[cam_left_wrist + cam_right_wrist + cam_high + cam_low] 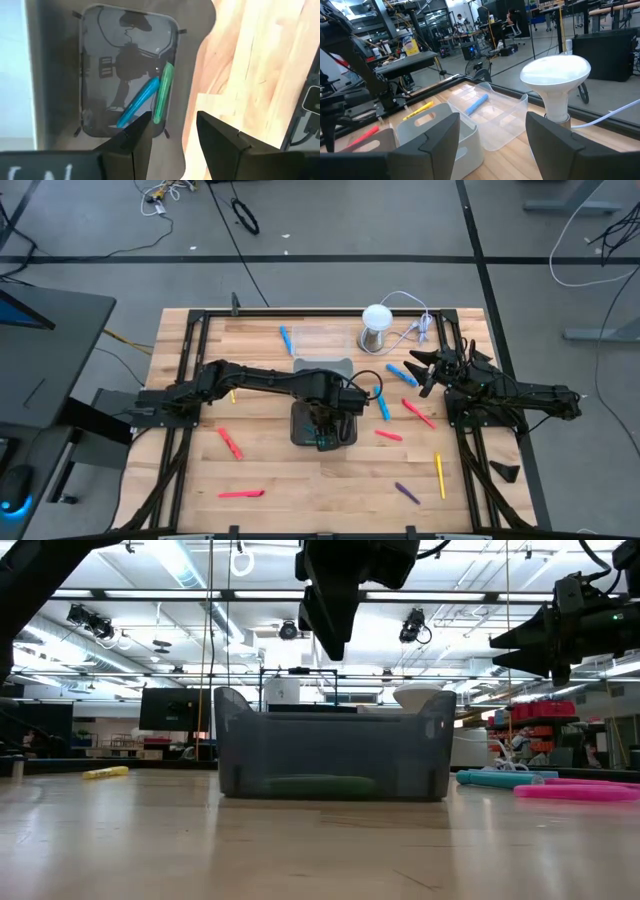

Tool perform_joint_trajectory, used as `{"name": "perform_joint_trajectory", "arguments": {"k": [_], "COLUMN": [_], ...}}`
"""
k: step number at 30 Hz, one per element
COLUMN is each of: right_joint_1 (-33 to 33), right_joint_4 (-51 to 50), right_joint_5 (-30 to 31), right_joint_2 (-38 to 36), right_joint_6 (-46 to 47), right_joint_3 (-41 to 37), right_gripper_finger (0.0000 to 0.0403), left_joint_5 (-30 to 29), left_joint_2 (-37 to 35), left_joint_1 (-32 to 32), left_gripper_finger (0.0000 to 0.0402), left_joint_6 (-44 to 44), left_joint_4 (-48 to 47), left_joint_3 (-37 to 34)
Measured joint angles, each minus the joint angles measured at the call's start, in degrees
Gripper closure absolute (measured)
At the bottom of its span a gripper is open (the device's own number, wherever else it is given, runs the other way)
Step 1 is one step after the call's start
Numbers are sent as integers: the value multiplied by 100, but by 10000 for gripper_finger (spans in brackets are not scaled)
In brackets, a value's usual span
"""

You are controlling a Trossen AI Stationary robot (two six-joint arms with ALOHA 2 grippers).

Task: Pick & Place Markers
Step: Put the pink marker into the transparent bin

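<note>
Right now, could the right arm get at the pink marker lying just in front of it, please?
Probably yes: the right gripper hangs open, and the pink marker lies bare on the table with nothing over it.

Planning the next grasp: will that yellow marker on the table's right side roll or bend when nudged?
The yellow marker looks like a thin, straight, round pen, so it probably stays stiff and light. Lying flat on bare wood, it may roll sideways if pushed.

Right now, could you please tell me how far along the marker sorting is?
Early. Done: a blue marker and a green marker lie in the grey tray. In hand: nothing; the left claw hangs open above that tray, and the right claw waits open near the table's right edge. Left: many markers on the table, such as a pink one and a yellow one.
</note>
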Motion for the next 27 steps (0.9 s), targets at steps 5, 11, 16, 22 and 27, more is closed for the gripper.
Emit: {"name": "perform_joint_trajectory", "arguments": {"k": [5, 11, 16, 22, 27], "right_joint_1": [2, 2, 0, 1, 0], "right_joint_4": [-1, 0, 0, 0, 0], "right_joint_5": [0, 0, 0, 1, 0], "right_joint_2": [0, 0, 0, 2, 2], "right_joint_6": [1, 2, 0, 1, 0], "right_joint_3": [0, 0, 0, 0, 0], "right_gripper_finger": [172, 172, 172, 172, 172], "left_joint_5": [-4, -4, 0, -11, -6], "left_joint_2": [0, 0, -85, -677, -1305], "left_joint_1": [-10, -203, -456, -710, -993], "left_gripper_finger": [241, 241, 241, 241, 241], "left_joint_6": [-3, -173, -563, -982, -1254], "left_joint_4": [-1, -2, 12, 365, 814], "left_joint_3": [0, -4, -258, -1211, -2061]}}
